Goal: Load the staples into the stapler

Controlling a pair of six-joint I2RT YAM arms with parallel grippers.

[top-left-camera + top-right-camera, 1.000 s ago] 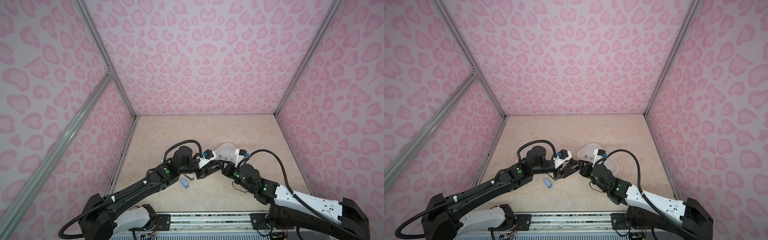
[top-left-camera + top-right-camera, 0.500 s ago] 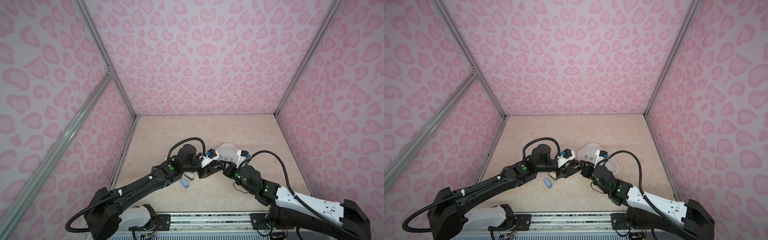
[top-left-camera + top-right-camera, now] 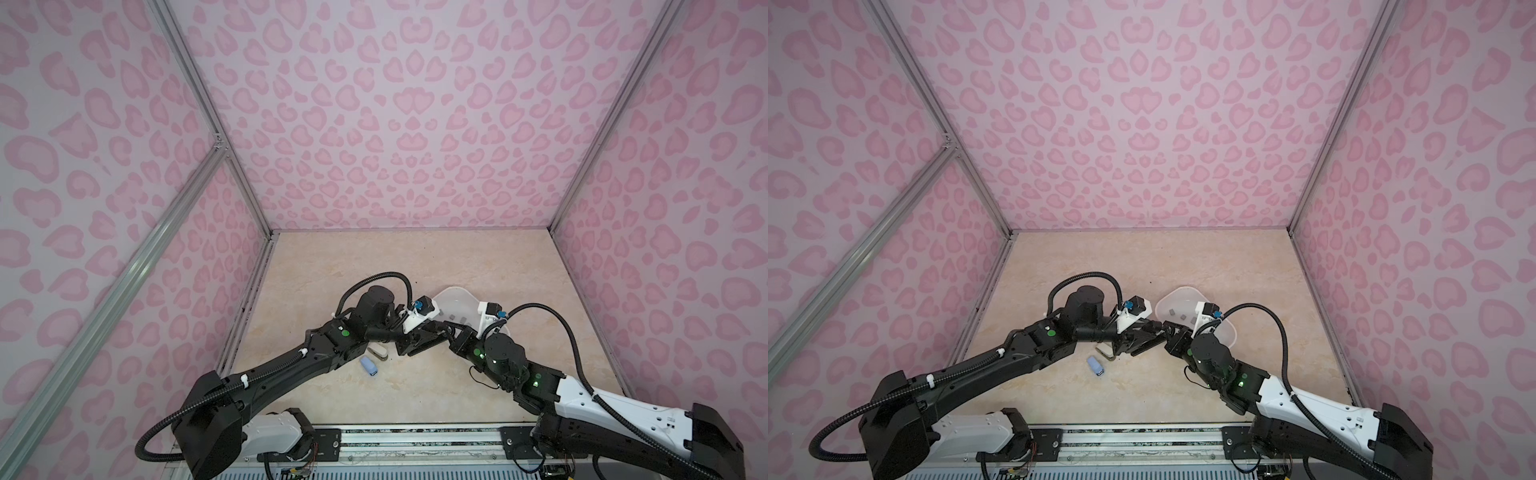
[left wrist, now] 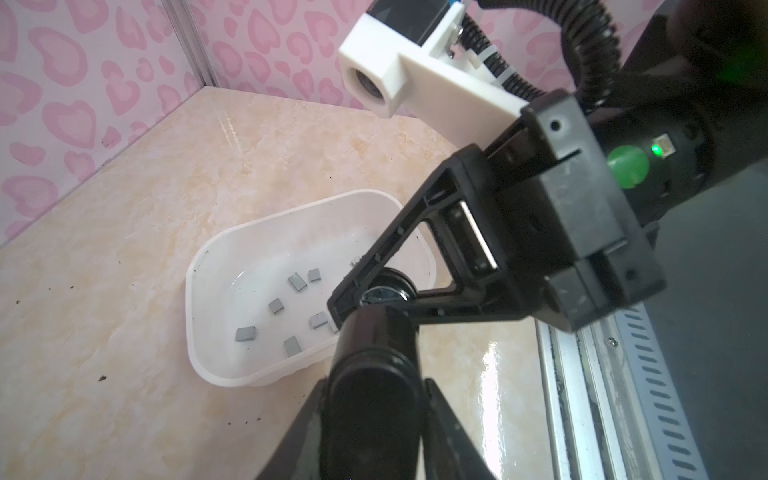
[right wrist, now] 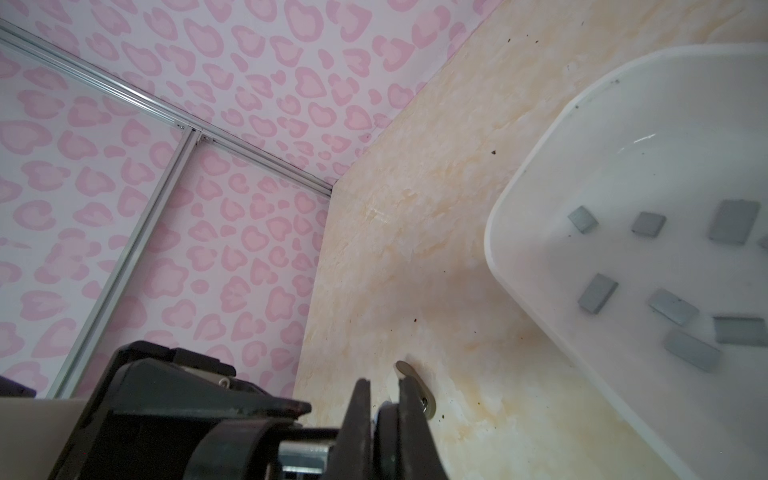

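1. Tub [image 4: 224,266], white plastic, sits on the table [image 4: 104,270] just past both grippers' tips. It is straight ahead of the left gripper [image 4: 374,385] and off to one side of the right gripper [image 4: 340,309], which points along its rim, not into it. In both top views the right gripper's wrist hides part of the tub's near wall, so I judge the right arm slightly nearer
2. Left gripper's fingers [image 4: 303,449] flank a black oblong body [image 4: 374,419] and are still closing in on both its sides, so it is not yet clasped on that. The right gripper is clenched, jaws almost meeting at the body's far end; whether they pinch anything I cannot tell
3. Black oblong body is glossy and round-nosed, and its long axis runs straight out from the left gripper toward the right gripper's tips. It is likely the stapler to be loaded, though no view shows it whole
4. Beige stapler [image 3: 379,351] lies untouched behind the left gripper, below its wrist, with a small blue item [image 3: 369,366] just beside it
5. Staples [image 4: 275,306] are small flat grey metallic rectangles, scattered loose on the tub floor with their long edges turned every way. No single wrist angle suits all the staples, so a pick means squaring to one block; thin and flat on smooth plastic, they may well skid
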